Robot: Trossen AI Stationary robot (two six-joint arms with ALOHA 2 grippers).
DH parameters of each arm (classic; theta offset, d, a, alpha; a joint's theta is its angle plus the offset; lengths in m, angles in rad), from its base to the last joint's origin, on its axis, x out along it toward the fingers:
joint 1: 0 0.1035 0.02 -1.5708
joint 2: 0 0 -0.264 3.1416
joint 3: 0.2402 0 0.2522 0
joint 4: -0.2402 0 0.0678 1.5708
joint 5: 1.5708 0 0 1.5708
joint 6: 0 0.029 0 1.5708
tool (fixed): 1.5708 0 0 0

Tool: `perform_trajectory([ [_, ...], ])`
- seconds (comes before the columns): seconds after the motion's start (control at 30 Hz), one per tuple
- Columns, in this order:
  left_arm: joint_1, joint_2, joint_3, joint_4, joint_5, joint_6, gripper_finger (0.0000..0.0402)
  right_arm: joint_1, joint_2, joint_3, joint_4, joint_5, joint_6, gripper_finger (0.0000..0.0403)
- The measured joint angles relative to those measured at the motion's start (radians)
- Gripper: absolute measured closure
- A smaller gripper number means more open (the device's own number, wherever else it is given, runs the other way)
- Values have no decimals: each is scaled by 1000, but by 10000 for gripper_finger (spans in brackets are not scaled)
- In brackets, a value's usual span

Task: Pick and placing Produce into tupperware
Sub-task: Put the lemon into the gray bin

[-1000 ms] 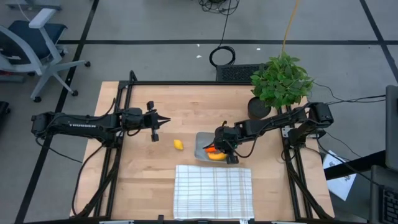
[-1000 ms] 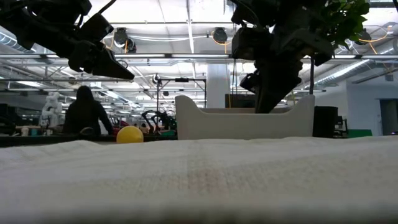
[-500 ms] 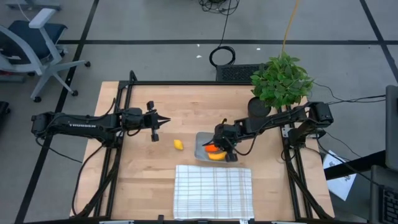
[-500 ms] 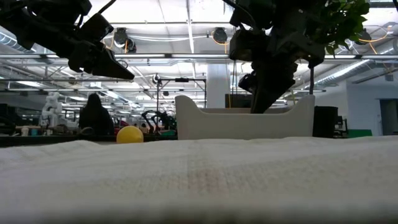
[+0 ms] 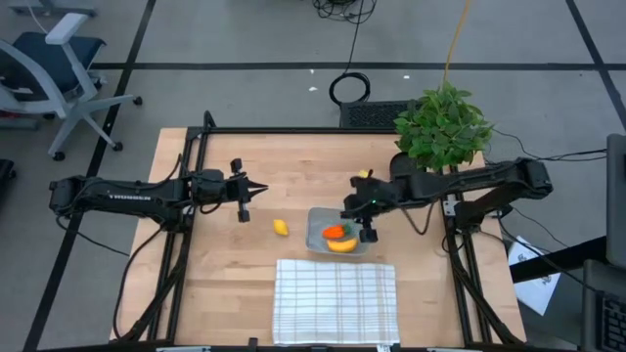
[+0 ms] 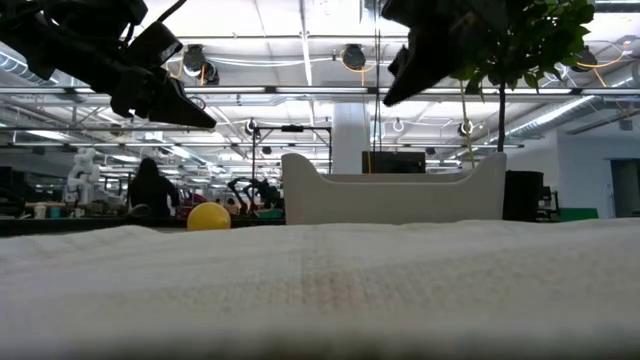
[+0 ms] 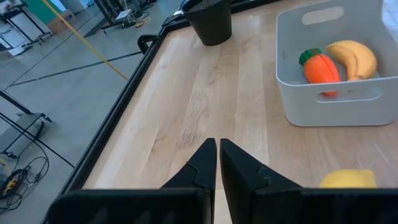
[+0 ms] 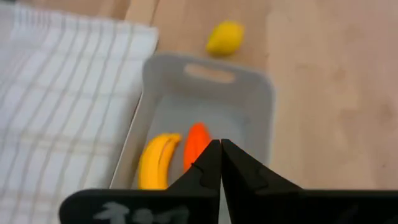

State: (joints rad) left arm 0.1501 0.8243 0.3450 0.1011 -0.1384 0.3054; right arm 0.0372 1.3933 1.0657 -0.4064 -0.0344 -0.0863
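Note:
The grey-clear tupperware [image 5: 319, 223] stands on the wood table just beyond the checked cloth. Inside it lie the orange carrot [image 5: 335, 232] with its green top and the yellow banana [image 5: 341, 245], side by side; the left wrist view shows both, carrot [image 7: 320, 67] and banana [image 7: 357, 57]. The small yellow fruit [image 5: 281, 228] rests on the table left of the tupperware. My right gripper [image 5: 345, 214] hovers shut above the tupperware's far rim, its fingertips [image 8: 219, 144] pointing down over the carrot [image 8: 196, 142]. My left gripper [image 5: 256, 188] hangs shut above the table, beyond the yellow fruit [image 7: 348, 179].
A white checked cloth [image 5: 335, 298] covers the near middle of the table, touching the tupperware's near side. A potted plant [image 5: 442, 127] with a dark pot [image 7: 210, 22] stands at the far right corner. Bare wood lies between the left gripper and the tupperware.
My right gripper has risen out of the tupperware and drawn back toward the table's far right, clear above the rim. The carrot and banana stay lying inside. My left arm has kept still.

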Motion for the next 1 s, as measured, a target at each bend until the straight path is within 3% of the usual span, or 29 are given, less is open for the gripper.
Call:
perform_trajectory([
  [0.3, 0, 0, 0, -1, -3, 2, 376, -22, -153, -66, 151, 12, 14, 403],
  [0.57, 0, 0, 0, -1, -8, 8, 376, -24, -287, -238, 331, 9, 49, 403],
  [1.0, 1, -12, 0, 60, -47, 102, 376, -47, -452, -364, 419, 8, 70, 403],
])
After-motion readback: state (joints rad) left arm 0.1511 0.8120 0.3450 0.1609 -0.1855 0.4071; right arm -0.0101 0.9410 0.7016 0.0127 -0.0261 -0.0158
